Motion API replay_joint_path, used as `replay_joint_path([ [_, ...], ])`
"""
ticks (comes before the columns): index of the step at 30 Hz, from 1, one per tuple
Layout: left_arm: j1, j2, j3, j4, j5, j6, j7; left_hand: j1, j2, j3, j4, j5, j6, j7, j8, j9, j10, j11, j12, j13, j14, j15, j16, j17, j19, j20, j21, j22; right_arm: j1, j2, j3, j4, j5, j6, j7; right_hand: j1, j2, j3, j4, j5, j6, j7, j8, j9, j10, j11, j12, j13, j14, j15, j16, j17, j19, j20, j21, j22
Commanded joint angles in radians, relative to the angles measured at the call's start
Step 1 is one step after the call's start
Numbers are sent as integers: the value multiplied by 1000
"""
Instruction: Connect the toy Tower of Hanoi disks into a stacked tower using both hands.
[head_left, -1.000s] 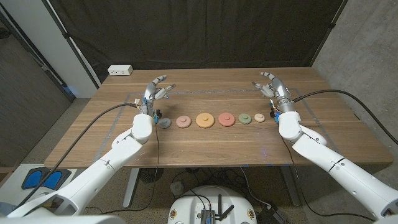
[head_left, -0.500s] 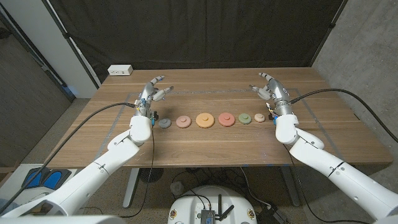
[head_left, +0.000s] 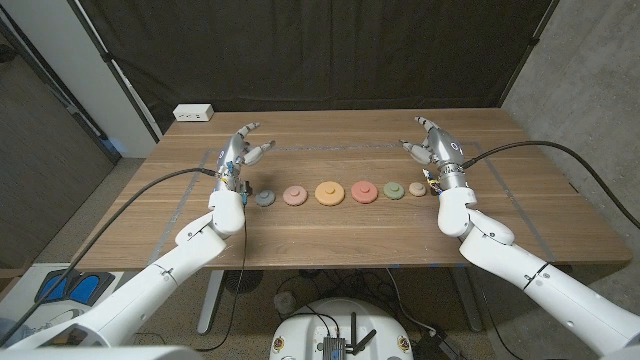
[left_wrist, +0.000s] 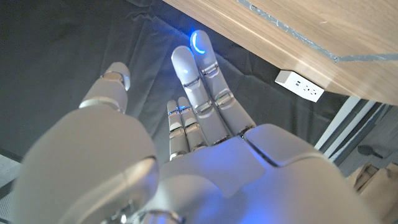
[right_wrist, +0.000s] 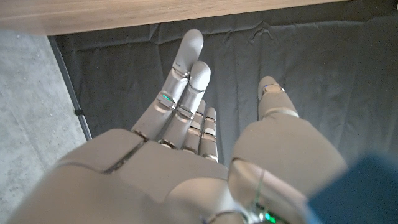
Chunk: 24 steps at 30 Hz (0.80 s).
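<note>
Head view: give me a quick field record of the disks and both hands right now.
disks: six in a row across the table, none stacked
row, robot's left to right: grey disk, salmon disk, orange disk, red disk, green disk, small tan disk
left hand: fingers apart, holds nothing, beyond the grey disk
right hand: fingers apart, holds nothing, beyond the small tan disk

Even overhead light, soft shadows, dark backdrop, sharp focus, wide-angle bending at edges, blue glow on left hand (left_wrist: 205, 149)
</note>
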Motion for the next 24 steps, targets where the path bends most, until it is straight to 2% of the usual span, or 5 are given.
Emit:
replay_joint_path([
  [1, 15, 2, 16, -31, 78, 82, 53, 11, 2, -4, 1, 4, 7, -4, 1, 1, 5, 0, 0, 5, 6, -46, 8, 0, 3, -84, 7, 0, 3, -23, -36, -23, -100, -79, 18, -1, 5, -3, 1, 1, 14, 4, 7, 4, -3, 5, -3, 1, -11, -97, 0, -5, -7, -66, 4, -2],
  [11, 39, -35, 30, -52, 151, 184, 160, 19, 8, -7, 1, 5, 7, -4, -2, 1, 9, 0, 0, 7, 0, -47, 9, -11, -3, -83, 12, -6, -12, -30, -47, -47, -141, -117, 27, 13, 11, -7, -2, -1, -15, -12, -3, 5, -9, 3, -1, 6, -22, -98, -5, -27, -19, -67, 8, -11],
  [15, 48, -22, 31, -81, 149, 218, 133, 27, 15, -5, 0, 7, 9, -6, -2, 1, 12, -3, 0, 8, 3, -47, 14, -9, -4, -81, 15, -8, -21, -29, -43, -65, -139, -132, 38, 19, 12, -8, -2, -1, -6, -16, 3, 6, -6, -9, 1, 7, -24, -98, -5, -34, -18, -66, 11, -14],
  [18, 53, -7, 32, -110, 154, 254, 107, 31, 18, -5, -1, 7, 9, -5, -3, 1, 12, 0, 0, 9, 0, -47, 13, -13, -5, -81, 16, -9, -24, -36, -43, -86, -142, -155, 64, 24, 14, -10, -2, -2, 24, -11, 15, 8, -4, -7, 2, 9, -23, -98, 0, -39, -21, -66, 15, -18],
  [24, 64, 13, 25, -153, 140, 309, 61, 40, 24, -4, -2, 9, 11, 1, -4, 1, 17, 2, 0, 10, -2, -47, 15, -18, -8, -81, 21, -12, -21, -50, -43, -120, -139, -187, 120, 28, 15, -14, -1, -2, 25, -6, 16, 9, -4, 1, 3, 11, -22, -98, 5, -44, -24, -66, 19, -23],
])
